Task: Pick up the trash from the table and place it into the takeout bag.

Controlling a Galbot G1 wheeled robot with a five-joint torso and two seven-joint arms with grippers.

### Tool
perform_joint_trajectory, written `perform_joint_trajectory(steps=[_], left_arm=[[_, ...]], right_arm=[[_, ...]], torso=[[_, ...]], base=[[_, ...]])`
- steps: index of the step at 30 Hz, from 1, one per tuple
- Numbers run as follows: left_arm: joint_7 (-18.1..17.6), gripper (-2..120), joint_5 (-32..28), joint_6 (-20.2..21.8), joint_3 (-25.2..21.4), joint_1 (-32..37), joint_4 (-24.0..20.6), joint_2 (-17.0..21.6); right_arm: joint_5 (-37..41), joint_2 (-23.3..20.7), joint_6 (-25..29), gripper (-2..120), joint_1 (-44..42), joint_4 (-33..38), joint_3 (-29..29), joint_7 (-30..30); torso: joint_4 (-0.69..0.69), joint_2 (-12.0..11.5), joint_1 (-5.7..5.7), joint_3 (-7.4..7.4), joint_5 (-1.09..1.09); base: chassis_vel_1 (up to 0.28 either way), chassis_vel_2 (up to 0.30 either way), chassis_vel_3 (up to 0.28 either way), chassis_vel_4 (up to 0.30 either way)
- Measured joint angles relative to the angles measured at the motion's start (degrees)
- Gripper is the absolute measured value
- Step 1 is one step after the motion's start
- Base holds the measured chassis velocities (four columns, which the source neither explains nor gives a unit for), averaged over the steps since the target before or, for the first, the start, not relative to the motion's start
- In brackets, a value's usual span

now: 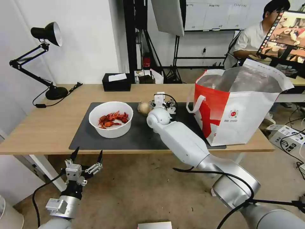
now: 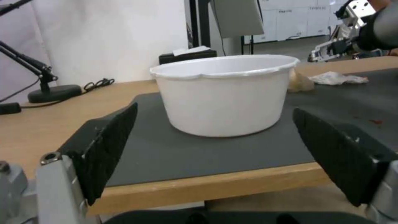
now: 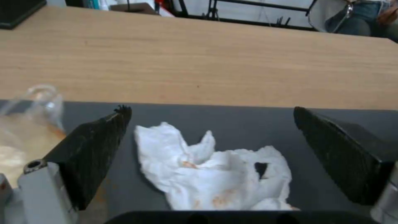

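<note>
Crumpled tissue (image 3: 215,174) on mat, right pincer (image 3: 211,149) spread wide above

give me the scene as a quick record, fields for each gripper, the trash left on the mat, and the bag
left gripper: open, held in front of the table's near edge, facing the white bowl
right gripper: open, low over the mat, fingers either side of the crumpled tissue
white bowl: on the mat, red crayfish shells inside
beige wrapped lump: on the mat beside the tissue
takeout bag: upright on the table's right end, mouth open, foil lining showing
table: light wood, also holds a black tissue box and a desk lamp
</note>
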Motion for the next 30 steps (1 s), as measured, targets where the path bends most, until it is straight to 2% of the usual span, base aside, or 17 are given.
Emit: perform_joint_trajectory(steps=[30], left_arm=[[0.1,100,0.7,-0.5,0.8,0.0,0.2,-0.7]], right_arm=[[1.7,-1.2,-1.5,100,-2.7,-0.4,0.9,-1.7]], torso=[[0.01,0.0,0.00,0.00,0.00]], base=[[0.000,0.000,0.000,0.000]])
